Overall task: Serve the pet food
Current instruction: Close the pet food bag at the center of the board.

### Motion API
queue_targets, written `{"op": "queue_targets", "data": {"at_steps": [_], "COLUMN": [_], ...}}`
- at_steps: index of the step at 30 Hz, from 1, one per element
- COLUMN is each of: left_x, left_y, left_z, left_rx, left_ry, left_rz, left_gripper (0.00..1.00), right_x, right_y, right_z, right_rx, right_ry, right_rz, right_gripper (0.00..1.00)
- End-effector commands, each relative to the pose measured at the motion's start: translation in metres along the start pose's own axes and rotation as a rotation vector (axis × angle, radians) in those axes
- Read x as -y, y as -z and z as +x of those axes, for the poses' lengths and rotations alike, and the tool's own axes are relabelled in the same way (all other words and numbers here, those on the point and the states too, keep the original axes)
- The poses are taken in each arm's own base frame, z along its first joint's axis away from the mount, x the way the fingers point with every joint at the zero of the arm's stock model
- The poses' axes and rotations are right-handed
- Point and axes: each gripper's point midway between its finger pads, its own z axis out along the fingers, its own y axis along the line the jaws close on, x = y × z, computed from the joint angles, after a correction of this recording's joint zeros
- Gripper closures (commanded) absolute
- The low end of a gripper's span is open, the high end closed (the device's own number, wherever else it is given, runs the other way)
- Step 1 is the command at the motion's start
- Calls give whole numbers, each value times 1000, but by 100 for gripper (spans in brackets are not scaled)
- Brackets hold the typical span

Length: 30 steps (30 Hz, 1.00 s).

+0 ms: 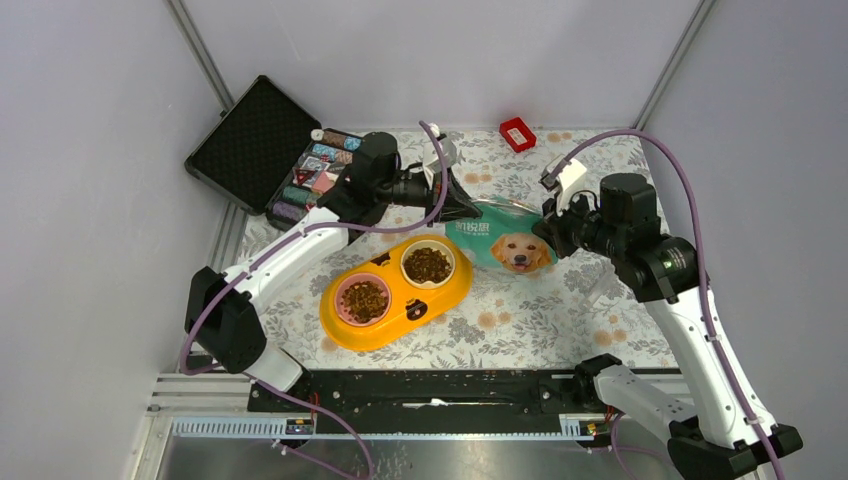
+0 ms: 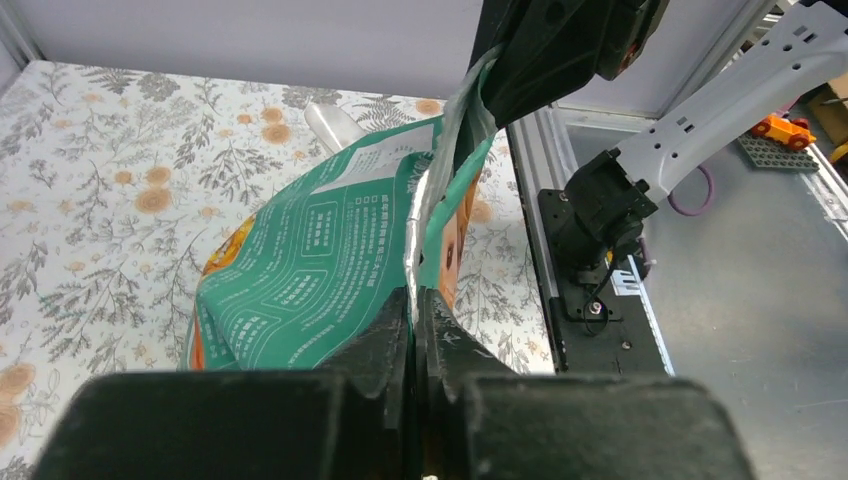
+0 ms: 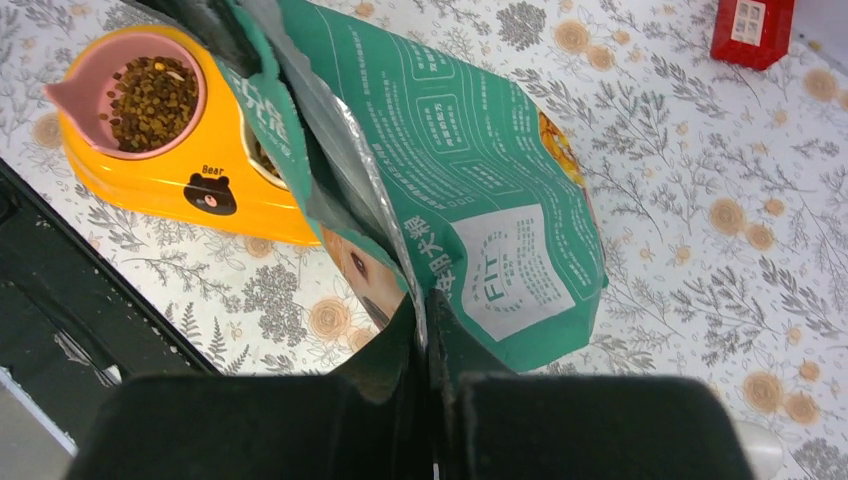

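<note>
Left claw (image 2: 415, 297) and right claw (image 3: 425, 300) clamp the pet-food pouch (image 1: 505, 245) between them.

Top view: fixed, high and behind both arms, tilted down over the whole table (image 1: 560, 330). It's the far view, with the pouch (image 1: 505, 240) mid-frame and the feeder (image 1: 395, 295) in front of it. Left wrist view: right behind the left gripper (image 2: 415, 305), very close, looking along the pouch (image 2: 320, 270) toward the table's near edge and the right arm (image 2: 720, 110). Right wrist view: right behind the right gripper (image 3: 425, 310), close, looking down over the pouch (image 3: 480, 180) and feeder (image 3: 160, 190). All three share the pouch and tabletop. The feeder shows clearly only in the top and right wrist views.
</note>
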Motion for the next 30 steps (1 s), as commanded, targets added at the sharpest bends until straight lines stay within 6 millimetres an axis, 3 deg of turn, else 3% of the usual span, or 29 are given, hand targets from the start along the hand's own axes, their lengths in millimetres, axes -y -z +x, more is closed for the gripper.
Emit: {"op": "queue_targets", "data": {"at_steps": [1, 6, 7, 8, 9, 10, 13, 19, 24, 26, 28, 30], "left_x": [3, 1, -1, -4, -7, -8, -13, -28, -34, -35, -35, -34], "left_y": [-1, 0, 1, 2, 2, 2, -2, -5, -3, -3, -1, 3], "left_z": [-40, -60, -64, -69, -74, -78, -86, -98, -105, -108, -114, -120], "left_rx": [78, 142, 156, 175, 195, 212, 247, 308, 340, 345, 355, 370], "left_ry": [-64, -88, -93, -89, -80, -64, -10, 55, 58, 59, 66, 76], "left_rz": [4, -24, -42, -66, -88, -94, -97, -132, -147, -141, -133, -115], "left_gripper": [100, 100, 100, 100, 100, 100, 100, 100, 100, 100, 100, 100], "right_x": [19, 23, 23, 20, 17, 14, 8, 0, 11, 17, 21, 23], "right_y": [23, 28, 27, 26, 25, 24, 22, 10, -6, -11, -14, -15], "right_z": [-28, -36, -36, -36, -36, -36, -41, -52, -58, -65, -73, -80], "right_rx": [83, 99, 97, 95, 93, 92, 106, 123, 125, 129, 132, 142], "right_ry": [40, 46, 47, 56, 64, 66, 65, 70, 105, 114, 118, 128], "right_rz": [97, 112, 108, 89, 67, 50, 6, -75, -48, -35, -31, -30], "right_gripper": [100, 98, 84, 52, 32, 24, 21, 23, 30, 43, 63, 98]}}
